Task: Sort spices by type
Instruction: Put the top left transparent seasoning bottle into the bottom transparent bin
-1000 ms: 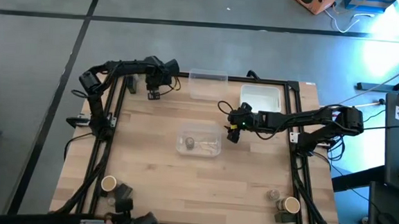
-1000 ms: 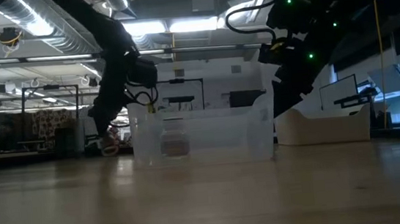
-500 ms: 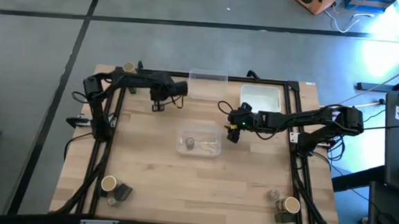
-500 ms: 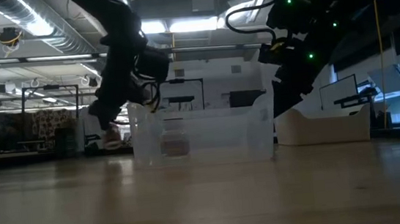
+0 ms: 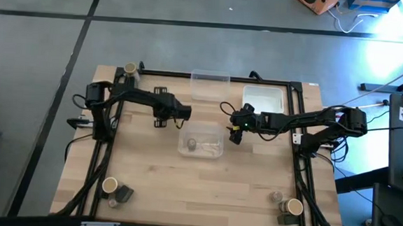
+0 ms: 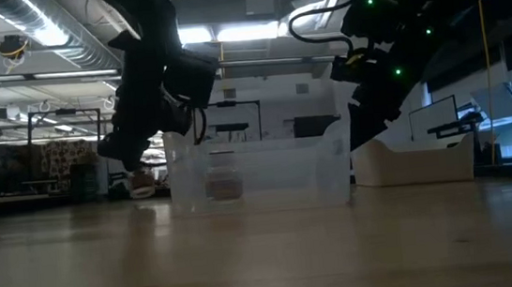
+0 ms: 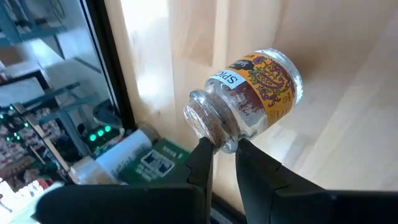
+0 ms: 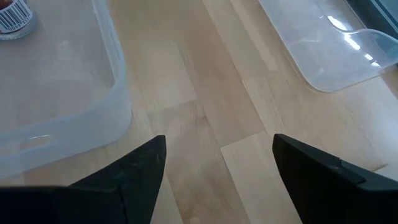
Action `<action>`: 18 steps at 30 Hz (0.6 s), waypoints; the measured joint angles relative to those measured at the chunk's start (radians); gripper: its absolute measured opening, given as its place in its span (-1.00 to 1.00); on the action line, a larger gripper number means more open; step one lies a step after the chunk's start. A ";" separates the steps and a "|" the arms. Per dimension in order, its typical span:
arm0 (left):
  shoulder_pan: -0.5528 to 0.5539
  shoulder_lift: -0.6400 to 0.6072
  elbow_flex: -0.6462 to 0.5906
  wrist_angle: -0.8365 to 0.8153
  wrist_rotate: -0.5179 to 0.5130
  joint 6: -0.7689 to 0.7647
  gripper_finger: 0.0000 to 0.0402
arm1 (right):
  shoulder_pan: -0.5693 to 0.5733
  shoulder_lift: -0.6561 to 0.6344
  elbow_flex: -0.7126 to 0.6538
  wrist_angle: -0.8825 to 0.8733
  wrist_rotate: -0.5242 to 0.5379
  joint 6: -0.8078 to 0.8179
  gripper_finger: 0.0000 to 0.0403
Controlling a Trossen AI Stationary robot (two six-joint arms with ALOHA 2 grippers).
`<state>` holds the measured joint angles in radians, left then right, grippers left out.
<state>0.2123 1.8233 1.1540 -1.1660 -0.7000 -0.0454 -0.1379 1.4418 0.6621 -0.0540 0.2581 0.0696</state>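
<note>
Left end effector (image 7: 224, 149) clenched on a clear labelled spice jar (image 7: 252, 99), label legible only in its wrist view.

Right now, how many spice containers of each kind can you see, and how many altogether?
tan-topped jars: 3
dark boxes: 2
small grey jars: 2
jar in the clear bin, bin wall at: 1
labelled glass jar held in the left gripper: 1
Total: 9

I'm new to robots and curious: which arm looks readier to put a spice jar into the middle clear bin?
Probably the left: the left gripper already pinches a spice jar beside the clear bin. The right gripper hangs open and empty.
</note>
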 joint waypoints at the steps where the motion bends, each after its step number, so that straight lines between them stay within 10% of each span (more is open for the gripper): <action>1: -0.009 0.000 -0.005 0.017 0.000 0.000 -0.78 | 0.000 0.000 0.000 0.000 0.000 0.000 0.46; 18: -0.096 0.000 -0.088 0.034 -0.029 -0.013 -0.78 | 0.000 0.000 0.000 0.000 0.010 0.003 0.46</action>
<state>0.1162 1.8229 1.0657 -1.1324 -0.7292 -0.0582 -0.1379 1.4418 0.6621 -0.0536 0.2677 0.0731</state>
